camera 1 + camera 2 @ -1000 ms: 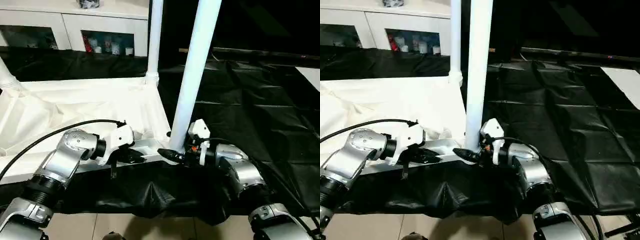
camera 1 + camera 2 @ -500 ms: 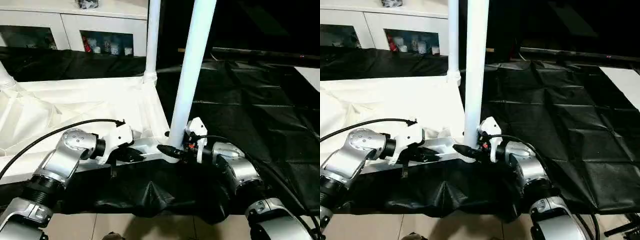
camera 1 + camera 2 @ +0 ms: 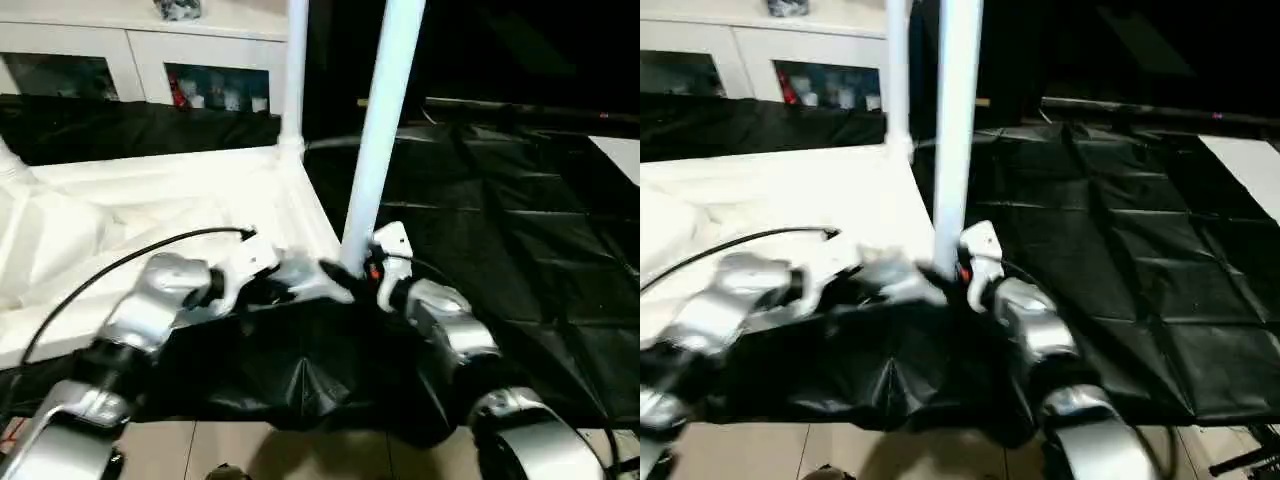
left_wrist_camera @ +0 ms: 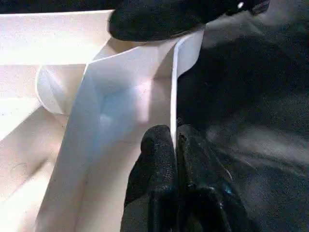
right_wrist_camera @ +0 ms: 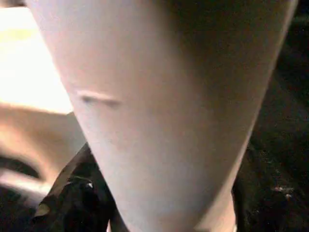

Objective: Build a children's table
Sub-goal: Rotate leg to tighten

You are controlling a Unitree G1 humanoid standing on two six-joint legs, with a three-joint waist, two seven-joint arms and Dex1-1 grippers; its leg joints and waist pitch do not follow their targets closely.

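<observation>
An upturned white children's table (image 3: 180, 210) lies on black sheeting (image 3: 520, 220) over a tiled floor, a glass-doored cabinet (image 3: 150, 70) behind. The left wrist view shows the left hand (image 4: 173, 145) pinching the tabletop's thin rim. The right hand (image 3: 345, 272) seems to straddle the near upright leg (image 3: 385, 130) at its base.

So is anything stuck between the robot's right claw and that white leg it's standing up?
Nothing visible. The right claw is right up against the near leg, at its base by the tabletop's corner, its black fingers either side of it.
</observation>
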